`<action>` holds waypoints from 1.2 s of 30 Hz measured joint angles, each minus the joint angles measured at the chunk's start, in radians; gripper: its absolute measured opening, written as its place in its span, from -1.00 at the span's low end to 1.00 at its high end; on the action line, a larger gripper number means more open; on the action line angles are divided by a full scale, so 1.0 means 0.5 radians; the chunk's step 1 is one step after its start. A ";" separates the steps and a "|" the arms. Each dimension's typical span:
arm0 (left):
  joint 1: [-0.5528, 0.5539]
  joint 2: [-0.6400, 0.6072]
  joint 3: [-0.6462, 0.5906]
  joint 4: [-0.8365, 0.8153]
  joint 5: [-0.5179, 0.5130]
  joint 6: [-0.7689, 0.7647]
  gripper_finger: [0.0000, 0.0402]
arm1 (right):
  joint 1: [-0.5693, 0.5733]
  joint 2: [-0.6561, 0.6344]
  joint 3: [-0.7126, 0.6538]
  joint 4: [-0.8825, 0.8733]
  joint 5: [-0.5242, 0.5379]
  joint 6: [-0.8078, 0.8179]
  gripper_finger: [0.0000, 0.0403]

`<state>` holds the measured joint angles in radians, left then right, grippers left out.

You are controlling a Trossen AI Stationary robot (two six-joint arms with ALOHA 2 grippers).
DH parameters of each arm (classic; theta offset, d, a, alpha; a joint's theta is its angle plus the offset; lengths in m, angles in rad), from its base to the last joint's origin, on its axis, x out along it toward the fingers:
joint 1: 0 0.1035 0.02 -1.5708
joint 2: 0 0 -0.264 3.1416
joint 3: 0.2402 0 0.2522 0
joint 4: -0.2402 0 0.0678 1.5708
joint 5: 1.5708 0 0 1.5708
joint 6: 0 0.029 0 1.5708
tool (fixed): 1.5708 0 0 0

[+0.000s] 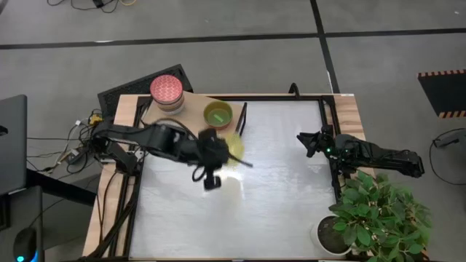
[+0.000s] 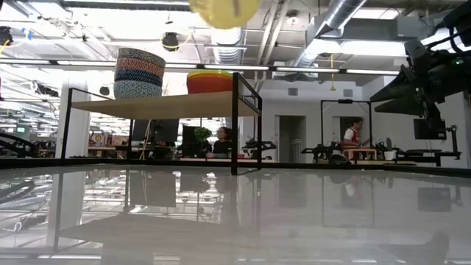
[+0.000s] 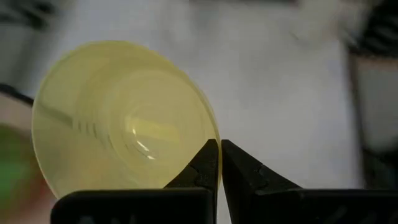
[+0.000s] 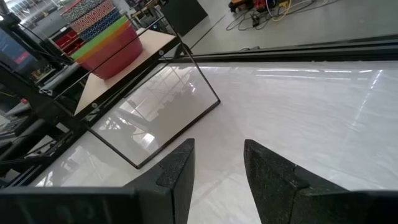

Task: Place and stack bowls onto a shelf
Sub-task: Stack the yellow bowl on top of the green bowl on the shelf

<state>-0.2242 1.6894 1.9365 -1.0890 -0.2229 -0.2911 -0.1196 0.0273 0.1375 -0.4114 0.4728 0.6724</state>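
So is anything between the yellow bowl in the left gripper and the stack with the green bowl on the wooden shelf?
Nothing visible. The left gripper holds the plain yellow bowl beside the light wooden shelf, above shelf height, near the green-topped stack.

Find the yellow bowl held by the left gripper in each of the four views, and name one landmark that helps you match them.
High view: yellow bowl at centre, just off the shelf's end, beside the left gripper.
Low view: top edge, above the shelf's end.
Left wrist view: fills the left half, rim pinched by the gripper.
Right wrist view: not in it.
Shared landmark: the shelf with its green-topped stack.
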 joint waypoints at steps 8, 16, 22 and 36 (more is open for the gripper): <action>0.256 0.000 0.250 -0.003 -0.769 0.394 -1.00 | 0.000 0.000 0.000 0.000 0.001 -0.001 -0.19; 0.751 0.031 0.243 -0.123 -0.480 0.519 -1.00 | 0.000 0.000 0.000 0.000 0.000 0.000 -0.19; 0.960 0.027 0.157 -0.130 -0.284 0.682 -1.00 | 0.000 0.000 0.000 0.001 0.001 0.000 -0.19; 0.919 0.028 -0.151 -0.166 -0.040 0.837 -1.00 | 0.000 0.000 0.000 0.001 0.000 -0.001 -0.19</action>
<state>0.2355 1.7035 1.8610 -1.1719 -0.2427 0.1276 -0.1196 0.0272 0.1375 -0.4110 0.4728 0.6720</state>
